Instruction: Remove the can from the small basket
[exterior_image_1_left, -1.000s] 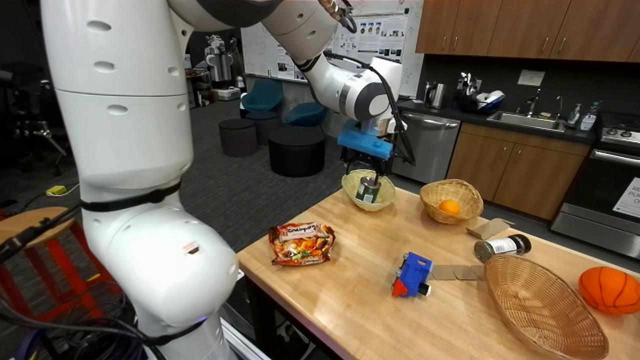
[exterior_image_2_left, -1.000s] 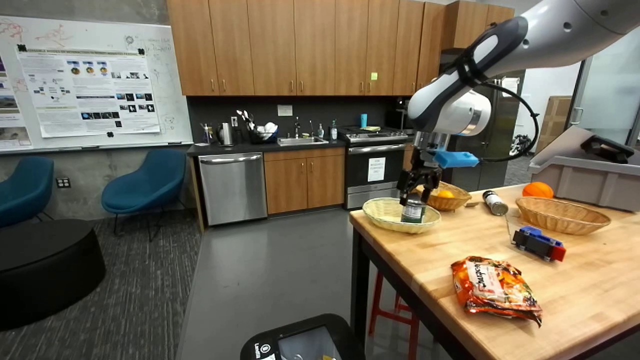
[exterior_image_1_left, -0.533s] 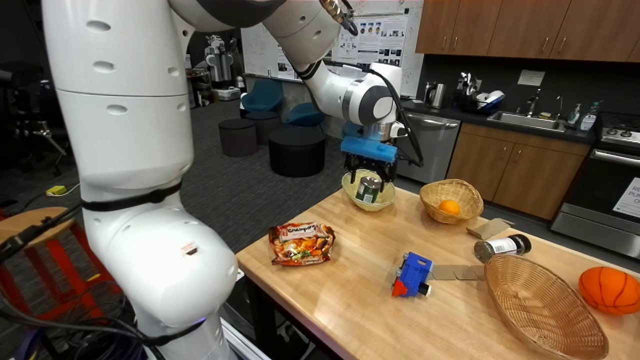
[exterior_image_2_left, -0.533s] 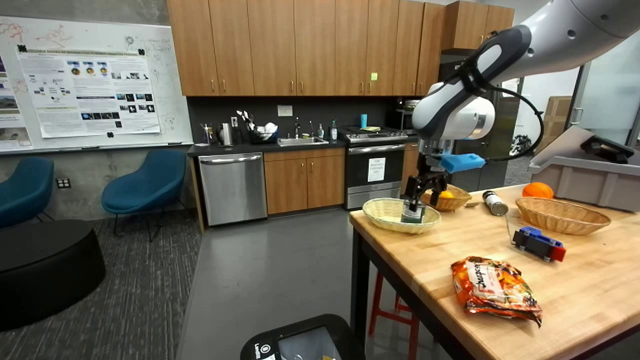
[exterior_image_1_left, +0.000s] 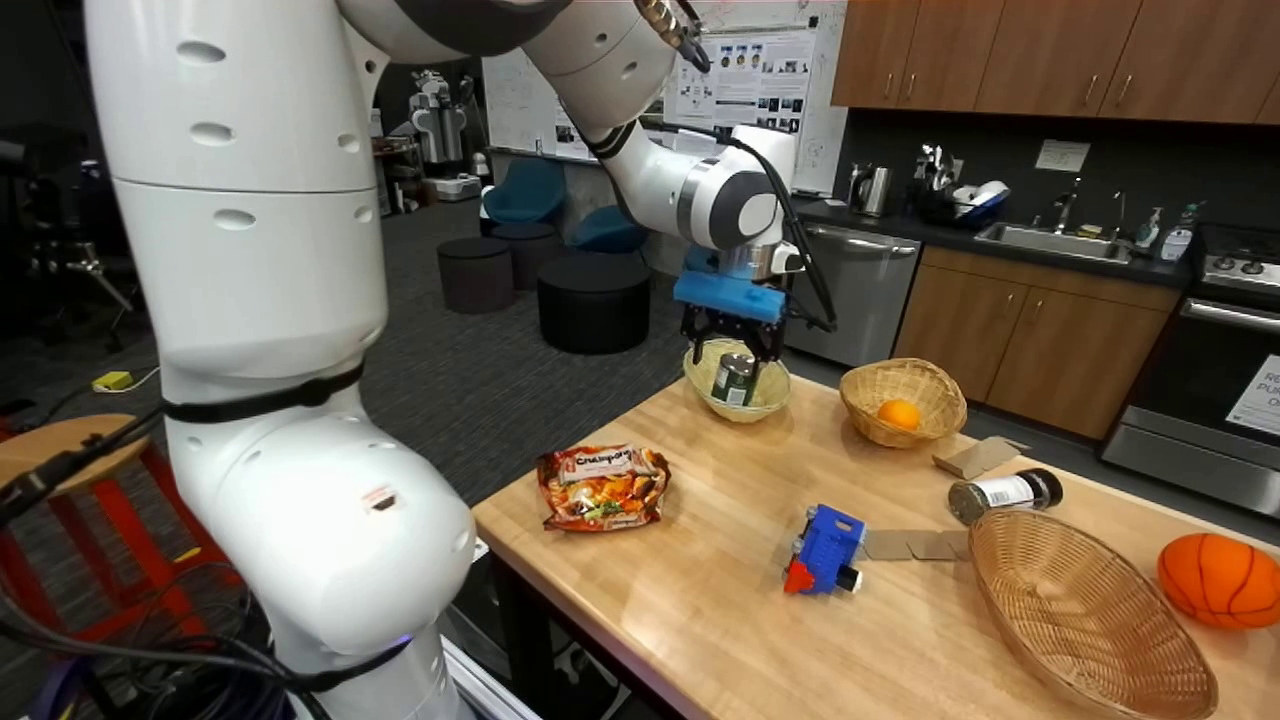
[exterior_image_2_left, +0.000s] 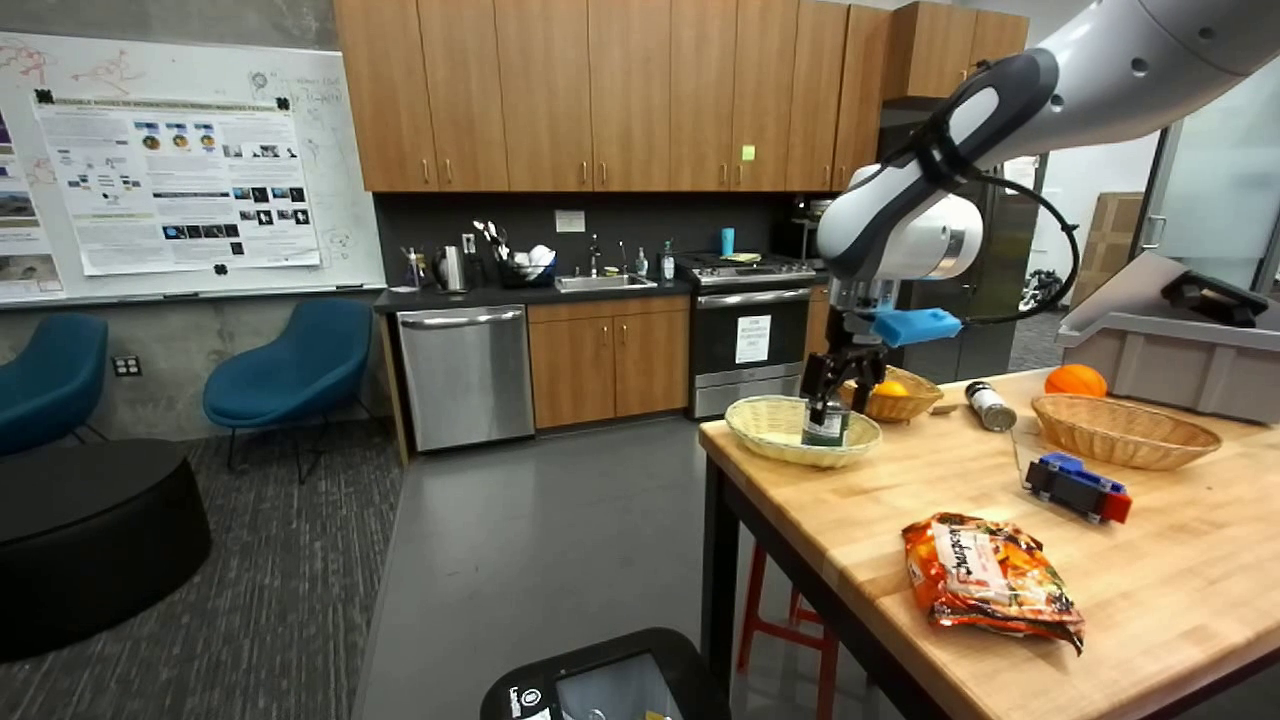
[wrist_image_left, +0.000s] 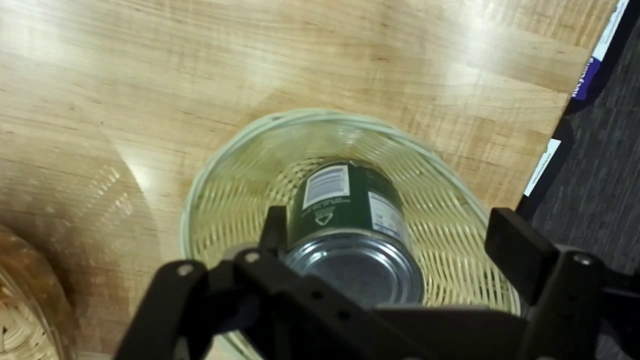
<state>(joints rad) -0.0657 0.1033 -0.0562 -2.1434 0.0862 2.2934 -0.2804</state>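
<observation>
The can (wrist_image_left: 345, 205) has a green label and a silvery top. It stands, leaning slightly, inside the small pale basket (wrist_image_left: 212, 220). In both exterior views the can (exterior_image_1_left: 735, 382) (exterior_image_2_left: 824, 433) sits in the basket (exterior_image_1_left: 745, 411) (exterior_image_2_left: 765, 446) at the table's far corner. My gripper (wrist_image_left: 397, 240) is open above the basket, with a finger on each side of the can. In the wrist view the left finger is close beside the can, and a wide gap separates the right finger from it. The gripper also shows in both exterior views (exterior_image_1_left: 727, 358) (exterior_image_2_left: 840, 405). Its lower links hide part of the can's top.
A wicker bowl (exterior_image_1_left: 938, 385) holding an orange stands beside the small basket. A snack packet (exterior_image_1_left: 605, 490), blue toy block (exterior_image_1_left: 828, 550), lying jar (exterior_image_1_left: 1005, 494), large brown tray (exterior_image_1_left: 1095, 620) and orange ball (exterior_image_1_left: 1218, 580) are on the table. The table edge is close to the basket.
My gripper has turned slightly and sits a little lower than a second ago. It shifted sideways, then partly back over the can. The can and basket have not visibly moved.
</observation>
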